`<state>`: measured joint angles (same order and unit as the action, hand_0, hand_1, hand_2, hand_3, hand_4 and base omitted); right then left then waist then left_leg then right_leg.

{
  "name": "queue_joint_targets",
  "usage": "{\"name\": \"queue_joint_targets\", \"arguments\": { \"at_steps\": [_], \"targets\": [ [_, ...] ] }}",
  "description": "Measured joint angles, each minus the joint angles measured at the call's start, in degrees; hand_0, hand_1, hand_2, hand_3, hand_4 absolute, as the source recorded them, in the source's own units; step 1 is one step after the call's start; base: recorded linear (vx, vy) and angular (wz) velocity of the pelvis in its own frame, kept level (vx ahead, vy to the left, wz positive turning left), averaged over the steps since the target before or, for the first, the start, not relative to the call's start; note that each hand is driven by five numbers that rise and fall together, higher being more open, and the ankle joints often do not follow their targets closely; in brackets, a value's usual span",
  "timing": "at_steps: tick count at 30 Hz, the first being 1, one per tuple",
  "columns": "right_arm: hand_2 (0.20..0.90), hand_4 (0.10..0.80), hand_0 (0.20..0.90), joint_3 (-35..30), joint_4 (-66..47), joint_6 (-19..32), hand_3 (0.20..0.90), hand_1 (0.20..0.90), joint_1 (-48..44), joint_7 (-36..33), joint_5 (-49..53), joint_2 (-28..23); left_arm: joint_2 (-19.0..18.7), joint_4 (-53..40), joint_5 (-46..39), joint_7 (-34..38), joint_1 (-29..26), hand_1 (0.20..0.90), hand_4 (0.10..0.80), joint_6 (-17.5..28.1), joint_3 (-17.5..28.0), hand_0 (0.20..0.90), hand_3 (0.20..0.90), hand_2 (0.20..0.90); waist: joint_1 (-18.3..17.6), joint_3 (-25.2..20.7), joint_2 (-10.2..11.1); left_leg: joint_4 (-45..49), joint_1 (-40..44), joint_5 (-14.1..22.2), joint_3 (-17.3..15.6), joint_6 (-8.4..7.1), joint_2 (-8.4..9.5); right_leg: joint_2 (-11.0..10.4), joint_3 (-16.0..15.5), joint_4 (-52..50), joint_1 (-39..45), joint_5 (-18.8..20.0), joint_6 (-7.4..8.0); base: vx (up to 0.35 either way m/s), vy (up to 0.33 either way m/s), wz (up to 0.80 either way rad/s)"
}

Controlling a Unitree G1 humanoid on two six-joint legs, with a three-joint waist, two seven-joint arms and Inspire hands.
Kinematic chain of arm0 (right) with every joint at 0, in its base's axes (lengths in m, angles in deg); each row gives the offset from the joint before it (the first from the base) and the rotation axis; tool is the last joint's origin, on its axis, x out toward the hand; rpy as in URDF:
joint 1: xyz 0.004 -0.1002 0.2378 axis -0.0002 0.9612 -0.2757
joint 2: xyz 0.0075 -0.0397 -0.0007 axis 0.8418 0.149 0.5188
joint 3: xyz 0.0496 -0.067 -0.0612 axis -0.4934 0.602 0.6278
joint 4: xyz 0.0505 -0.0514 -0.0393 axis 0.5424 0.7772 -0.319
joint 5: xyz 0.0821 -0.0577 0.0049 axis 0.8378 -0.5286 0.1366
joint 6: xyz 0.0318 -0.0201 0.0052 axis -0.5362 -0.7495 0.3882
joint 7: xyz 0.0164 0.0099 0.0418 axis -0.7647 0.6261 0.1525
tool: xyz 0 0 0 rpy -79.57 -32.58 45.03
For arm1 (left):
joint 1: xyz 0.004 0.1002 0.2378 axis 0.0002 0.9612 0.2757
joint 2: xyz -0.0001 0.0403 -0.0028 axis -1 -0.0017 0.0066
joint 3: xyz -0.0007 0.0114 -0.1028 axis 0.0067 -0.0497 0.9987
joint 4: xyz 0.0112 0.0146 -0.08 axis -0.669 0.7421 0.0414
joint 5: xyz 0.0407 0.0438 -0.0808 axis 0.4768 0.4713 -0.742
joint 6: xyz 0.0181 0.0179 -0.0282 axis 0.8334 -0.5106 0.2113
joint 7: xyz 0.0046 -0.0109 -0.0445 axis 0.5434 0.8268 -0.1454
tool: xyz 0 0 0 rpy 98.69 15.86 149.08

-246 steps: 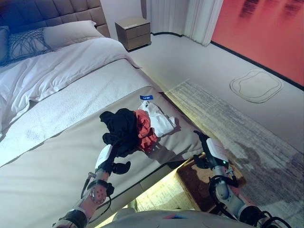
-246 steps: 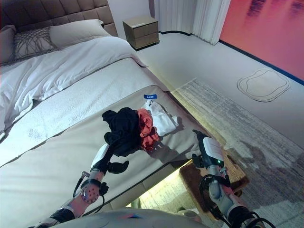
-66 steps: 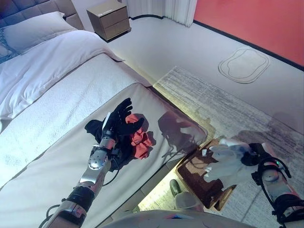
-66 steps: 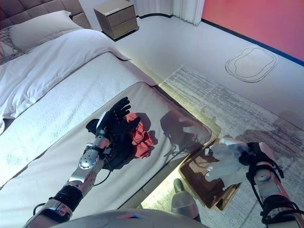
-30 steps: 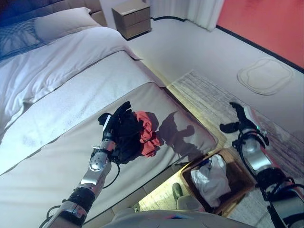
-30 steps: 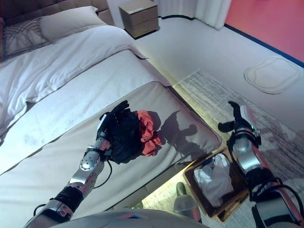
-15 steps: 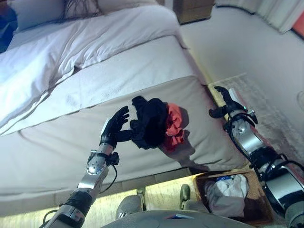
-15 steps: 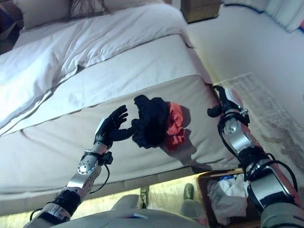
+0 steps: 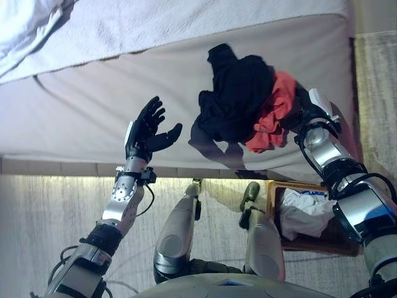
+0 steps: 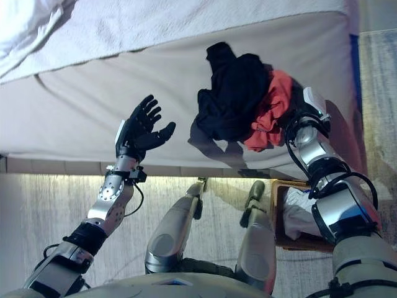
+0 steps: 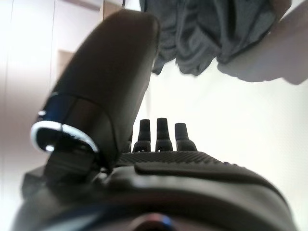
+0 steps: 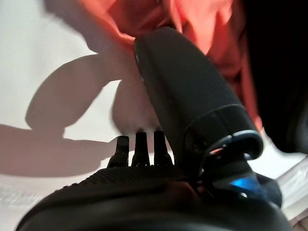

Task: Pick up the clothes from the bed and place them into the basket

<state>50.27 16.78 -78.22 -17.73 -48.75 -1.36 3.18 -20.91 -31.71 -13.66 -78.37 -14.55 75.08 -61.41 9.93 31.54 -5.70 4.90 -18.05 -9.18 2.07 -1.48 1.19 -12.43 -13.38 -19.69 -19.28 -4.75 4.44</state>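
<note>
A black garment (image 9: 239, 93) and a red garment (image 9: 273, 115) lie bunched together on the beige bed cover (image 9: 80, 105) near the bed's front edge. My left hand (image 9: 144, 131) is open and raised above the cover, apart from the black garment on the hand's right side; the left wrist view shows its fingers (image 11: 163, 132) straight, with the black garment (image 11: 211, 33) past them. My right hand (image 9: 307, 113) is open at the red garment's right side; in the right wrist view its thumb (image 12: 183, 91) reaches against the red cloth (image 12: 192, 19).
A brown basket (image 9: 310, 241) stands on the floor below the bed's right corner, with a white garment (image 9: 304, 208) in it. A grey rug (image 9: 49, 217) runs along the bed. A white duvet (image 9: 25, 25) lies at the far left.
The camera has tipped down toward the bed edge. My right hand let the white garment fall into the basket and moved down beside the red garment. My left hand drew back from the black garment.
</note>
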Motion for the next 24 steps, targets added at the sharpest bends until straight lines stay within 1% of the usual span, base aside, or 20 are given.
{"name": "queue_joint_targets", "arguments": {
  "at_steps": [1, 2, 3, 5, 8, 10, 14, 15, 16, 18, 24],
  "targets": [
    [0.900, 0.800, 0.900, 0.0, 0.5, 0.0, 0.900, 0.900, -0.6, -0.2, 0.0, -0.1, -0.1, -0.9, -0.4, 0.7, 0.1, 0.900, 0.800, 0.5, 0.0, 0.900, 0.900, 0.900, 0.3, 0.1, 0.1, 1.0, -1.1, 0.3, 0.0, 0.45, 0.55, -0.8, 0.1, -2.0, -1.5, -0.6, 0.04, -0.037, 0.057, 0.17],
    [0.900, 0.800, 0.900, 0.0, 0.9, 0.0, 0.900, 0.900, -1.1, -0.5, 0.0, -0.3, -0.3, -1.4, -0.4, 1.2, 0.2, 0.900, 0.800, 0.6, 0.0, 0.900, 0.900, 0.900, 0.4, 0.1, 0.1, 1.8, -2.1, 0.4, 0.1, 0.55, 0.84, -1.1, 0.3, -2.9, -2.5, -0.8, 0.04, -0.031, 0.064, 0.08],
    [0.900, 0.800, 0.900, 0.0, 1.3, 0.0, 0.900, 0.900, -1.9, -0.8, 0.0, -0.4, -0.6, -1.6, -0.4, 1.5, 0.1, 0.900, 0.800, 0.8, 0.0, 0.900, 0.900, 0.900, 0.5, 0.1, 0.1, 2.6, -3.2, 1.0, 0.0, 0.92, 0.86, -1.3, 0.6, -3.9, -3.8, -1.2, -0.01, -0.028, 0.053, 0.03],
    [0.900, 0.800, 0.900, 0.6, 2.0, 0.0, 0.900, 0.900, -3.6, -1.3, 0.0, -0.4, -0.9, -1.6, -0.4, 2.6, -0.3, 0.900, 0.800, 0.8, -0.1, 0.900, 0.900, 0.900, 0.5, 0.1, 0.1, 4.9, -6.1, 1.3, -0.2, 1.16, 1.09, -1.6, 1.2, -6.0, -6.7, -1.3, -0.11, -0.035, 0.044, -0.02],
    [0.900, 0.800, 0.900, 1.8, 2.6, 0.1, 0.900, 0.900, -6.5, -2.0, 0.1, -0.4, -1.1, -1.8, -0.4, 4.2, -0.6, 0.900, 0.800, 0.8, -0.6, 0.900, 0.900, 0.900, 0.1, 0.1, 0.1, 8.1, -10.3, 2.2, -0.1, 1.06, 1.41, -1.8, 1.9, -9.0, -10.9, -1.7, -0.69, -0.022, 0.042, -0.01],
    [0.900, 0.800, 0.900, 1.8, 2.7, 0.1, 0.900, 0.900, -7.8, -2.1, 0.1, -0.4, -1.1, -1.9, -0.4, 4.8, -0.5, 0.900, 0.800, 0.7, -1.0, 0.900, 0.900, 0.900, -0.2, 0.1, 0.1, 9.6, -12.5, 2.5, 0.2, 0.75, 1.33, -1.9, 1.8, -10.8, -13.0, -2.0, -1.05, -0.010, 0.038, 0.07],
    [0.900, 0.800, 0.900, 2.3, 3.5, 0.1, 0.900, 0.900, -10.2, -1.9, 0.1, -0.3, -1.1, -3.7, -0.4, 5.4, -0.2, 0.900, 0.800, 0.6, -1.0, 0.900, 0.900, 0.900, -0.3, 0.1, 0.1, 11.4, -15.6, 2.6, 0.8, 0.68, 1.00, -1.9, 1.9, -13.6, -16.4, -2.8, -1.82, -0.001, 0.028, 0.06],
    [0.561, 0.405, 0.561, 2.5, 3.8, 0.1, 0.505, 0.561, -10.6, -1.7, 0.1, -0.3, -1.1, -4.1, -0.4, 5.5, -0.1, 0.900, 0.800, 0.6, -1.0, 0.900, 0.900, 0.900, -0.1, 0.1, 0.0, 11.8, -16.1, 2.6, 1.0, 0.62, 0.83, -1.8, 1.8, -14.1, -16.8, -2.9, -1.88, -0.021, 0.007, 0.08],
    [0.300, 0.100, 0.300, 2.8, 4.2, 0.1, 0.200, 0.300, -11.0, -1.7, 0.1, -0.3, -1.1, -4.4, -0.4, 5.5, 0.1, 0.900, 0.800, 0.6, -1.0, 0.900, 0.900, 0.900, -0.1, 0.1, 0.0, 11.8, -16.5, 2.8, 1.3, 0.42, 0.81, -1.8, 1.7, -14.5, -17.3, -3.0, -2.11, -0.023, 0.005, 0.07],
    [0.300, 0.100, 0.300, 3.4, 4.8, 0.1, 0.200, 0.300, -12.0, -1.8, 0.1, -0.3, -1.1, -4.4, -0.4, 5.5, 0.2, 0.900, 0.800, 0.6, -1.0, 0.900, 0.900, 0.900, -0.1, 0.1, 0.0, 11.5, -16.8, 3.1, 1.7, 0.00, 0.76, -1.7, 1.5, -14.7, -17.8, -3.0, -2.15, -0.028, 0.000, 0.06],
    [0.300, 0.100, 0.300, 3.3, 5.0, 0.2, 0.200, 0.300, -12.2, -3.0, 0.1, -0.2, -1.1, -4.4, -0.4, 5.3, 0.5, 0.900, 0.800, 0.6, -1.0, 0.900, 0.900, 0.900, 0.0, 0.0, 0.0, 10.7, -16.5, 3.1, 2.2, -0.09, 0.73, -1.5, 1.4, -14.4, -17.7, -3.0, -2.16, -0.015, -0.008, 0.01]
  ]
}}
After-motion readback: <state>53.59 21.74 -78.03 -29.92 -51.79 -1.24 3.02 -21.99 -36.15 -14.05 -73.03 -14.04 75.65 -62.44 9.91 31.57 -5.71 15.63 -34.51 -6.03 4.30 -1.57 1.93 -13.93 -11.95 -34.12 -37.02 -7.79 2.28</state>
